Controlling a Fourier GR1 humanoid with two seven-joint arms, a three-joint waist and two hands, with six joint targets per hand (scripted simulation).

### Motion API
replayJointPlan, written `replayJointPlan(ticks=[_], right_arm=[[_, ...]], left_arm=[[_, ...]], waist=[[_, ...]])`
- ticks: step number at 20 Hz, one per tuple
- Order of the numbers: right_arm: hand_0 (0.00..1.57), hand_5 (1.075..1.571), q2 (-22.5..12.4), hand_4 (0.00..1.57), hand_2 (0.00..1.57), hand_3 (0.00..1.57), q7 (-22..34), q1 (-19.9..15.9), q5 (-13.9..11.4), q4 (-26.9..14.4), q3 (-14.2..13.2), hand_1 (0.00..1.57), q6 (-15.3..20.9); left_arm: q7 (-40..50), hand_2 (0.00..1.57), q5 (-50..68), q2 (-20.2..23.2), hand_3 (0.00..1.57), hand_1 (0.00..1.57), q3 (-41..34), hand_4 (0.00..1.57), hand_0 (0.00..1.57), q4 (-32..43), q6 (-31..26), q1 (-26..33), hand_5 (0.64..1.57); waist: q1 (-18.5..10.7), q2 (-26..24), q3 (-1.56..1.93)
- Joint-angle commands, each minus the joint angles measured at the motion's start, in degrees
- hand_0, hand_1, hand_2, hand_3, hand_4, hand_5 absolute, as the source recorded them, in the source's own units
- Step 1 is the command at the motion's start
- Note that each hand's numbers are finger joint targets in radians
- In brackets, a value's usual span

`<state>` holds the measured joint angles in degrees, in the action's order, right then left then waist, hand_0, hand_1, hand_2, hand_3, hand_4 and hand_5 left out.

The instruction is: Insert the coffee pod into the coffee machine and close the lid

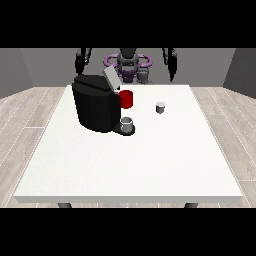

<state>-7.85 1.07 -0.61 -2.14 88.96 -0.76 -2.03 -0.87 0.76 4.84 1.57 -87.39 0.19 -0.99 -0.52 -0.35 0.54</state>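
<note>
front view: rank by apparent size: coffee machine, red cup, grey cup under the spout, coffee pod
1. coffee machine, by far the largest.
2. red cup and grey cup: look about alike. The red cup is partly hidden by the machine and the grey one sits nearer the camera, so I won't rank them.
3. coffee pod, smallest.

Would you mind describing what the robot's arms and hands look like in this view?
Both arms are slim and dark, black to charcoal with faint grey highlights, and each ends in a black hand: the hand at the view's left and the hand at the view's right. No cables, markings or sleeves are discernible. A purple ring-shaped part sits at the robot's torso between the arms.
</note>
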Motion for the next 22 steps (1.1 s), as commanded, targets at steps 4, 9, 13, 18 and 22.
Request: replayJointPlan(ticks=[4,9,13,18,22], right_arm=[[0.00,1.571,2.8,0.13,0.00,0.00,1.7,-0.5,1.1,-0.7,0.2,0.00,0.2],[0.00,1.571,7.7,0.09,0.00,0.00,-8.3,0.9,1.2,-1.6,-1.9,0.00,10.2],[0.00,1.571,6.0,0.22,0.00,0.00,-8.2,-0.6,4.5,-0.6,-4.6,0.00,5.1],[0.00,1.571,7.8,0.18,0.00,0.00,-5.7,-2.3,1.0,2.1,1.1,0.00,9.6],[0.00,1.571,7.8,0.19,0.00,0.00,-7.3,-1.6,2.9,1.0,0.0,0.00,7.1]], left_arm=[[-5.1,0.00,-0.7,-0.8,0.00,0.00,0.1,0.32,0.00,1.0,-1.2,-1.3,1.571],[-6.5,0.00,-6.7,4.7,0.00,0.00,0.4,0.00,0.00,0.3,-1.2,-1.6,1.571],[-3.4,0.00,-5.4,9.2,0.00,0.00,-3.6,0.00,0.00,4.4,-4.7,-5.7,1.571],[-2.1,0.00,-2.8,11.2,0.00,0.00,-8.1,0.00,0.00,14.0,-7.3,-14.0,1.571],[-0.1,0.00,-6.6,11.9,0.00,0.00,-6.5,0.00,0.00,18.3,-7.1,-16.5,1.571]], waist=[[1.2,-0.8,-0.55],[2.6,-0.6,-0.51],[4.2,1.3,-0.54],[6.6,4.3,-0.56],[7.4,4.6,-0.55]])
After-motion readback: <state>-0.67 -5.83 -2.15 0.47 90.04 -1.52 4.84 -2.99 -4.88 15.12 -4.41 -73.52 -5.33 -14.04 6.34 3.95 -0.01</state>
